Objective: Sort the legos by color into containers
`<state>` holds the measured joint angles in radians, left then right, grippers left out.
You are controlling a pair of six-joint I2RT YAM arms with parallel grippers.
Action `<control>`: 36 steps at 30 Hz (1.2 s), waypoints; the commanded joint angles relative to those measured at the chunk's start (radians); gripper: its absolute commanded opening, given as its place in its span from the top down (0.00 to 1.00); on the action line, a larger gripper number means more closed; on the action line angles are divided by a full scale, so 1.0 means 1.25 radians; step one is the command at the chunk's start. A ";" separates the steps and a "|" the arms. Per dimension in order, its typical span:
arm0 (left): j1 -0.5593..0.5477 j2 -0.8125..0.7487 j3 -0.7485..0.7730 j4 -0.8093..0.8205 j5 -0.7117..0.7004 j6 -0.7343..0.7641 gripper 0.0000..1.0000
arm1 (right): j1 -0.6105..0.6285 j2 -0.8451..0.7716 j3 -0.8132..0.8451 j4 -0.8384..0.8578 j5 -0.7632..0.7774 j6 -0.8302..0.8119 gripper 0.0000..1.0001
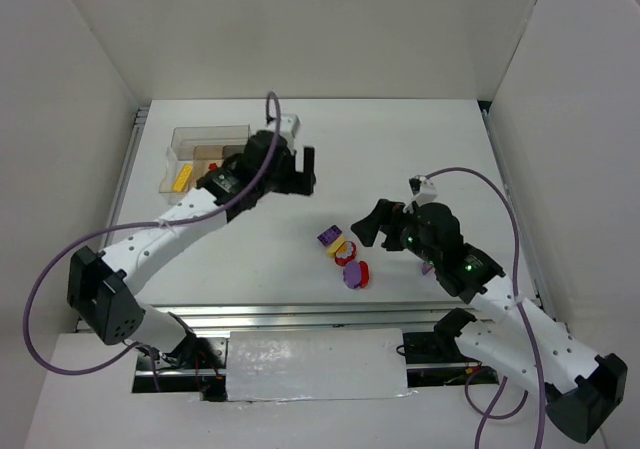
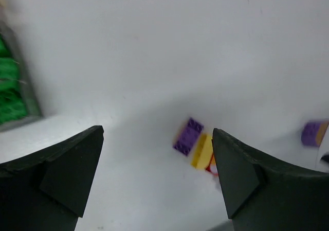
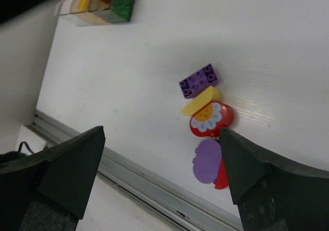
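Right wrist view: two black fingers [image 3: 61, 174] large in the foreground, spread wide, nothing between them. Right gripper [image 3: 162, 133] empty above the white table [image 3: 128, 76]. Beyond the gap, toward the right-hand finger, a tight cluster of legos: purple brick [image 3: 199, 81] farthest, then yellow half-disc [image 3: 198, 106], red disc [image 3: 212, 119], and purple disc [image 3: 208, 160] nearest, overlapping a red piece [image 3: 222, 175]. Brick's long axis roughly across the view, in line with the fingers' closing direction; probably a wrist turn needed to pinch its short width. Clear box [image 3: 103, 2] far off in the top left corner.

Left wrist view, blurred: left gripper [image 2: 158, 133] likewise wide apart and empty. Purple brick and yellow half-disc ahead, well apart from the tips, nearer the right-hand finger. Green legos [image 2: 7, 87] in a compartment at the left edge.

Top view: left gripper just beside the box's right end, yellow bar [image 1: 183, 177] inside the box. Cluster on open table between the arms, just left of the right gripper's tips and well apart from the left gripper. Right arm clearly the nearer, but the left likely the one for the next pick.
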<state>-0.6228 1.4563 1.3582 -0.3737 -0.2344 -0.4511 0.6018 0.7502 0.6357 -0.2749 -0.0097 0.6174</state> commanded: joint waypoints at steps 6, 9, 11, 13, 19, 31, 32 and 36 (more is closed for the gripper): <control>-0.113 0.096 -0.118 0.033 0.130 0.065 0.03 | -0.007 -0.132 -0.002 -0.138 0.100 0.009 0.00; -0.136 0.134 -0.117 0.040 0.120 0.079 0.05 | -0.007 -0.140 -0.013 -0.162 0.086 0.010 0.00; -0.139 0.152 -0.106 0.040 0.109 0.086 0.06 | -0.008 -0.140 -0.020 -0.172 0.081 0.009 0.00; -0.140 0.179 -0.094 0.045 0.102 0.097 0.08 | -0.007 -0.144 -0.029 -0.172 0.069 0.006 0.00; -0.139 0.271 -0.041 0.035 0.071 0.114 0.14 | -0.006 -0.175 -0.036 -0.156 0.026 0.002 0.01; -0.141 0.346 -0.007 0.057 0.104 0.118 0.18 | -0.007 -0.199 -0.021 -0.170 0.011 -0.010 0.00; -0.140 0.346 -0.008 0.060 0.107 0.118 0.18 | -0.007 -0.201 -0.021 -0.170 0.011 -0.012 0.00; -0.140 0.363 0.002 0.054 0.099 0.115 0.19 | -0.007 -0.207 -0.019 -0.173 0.011 -0.012 0.00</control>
<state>-0.7971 1.8843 1.3174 -0.3290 -0.1207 -0.3168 0.5976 0.5034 0.5922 -0.4953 0.0105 0.6186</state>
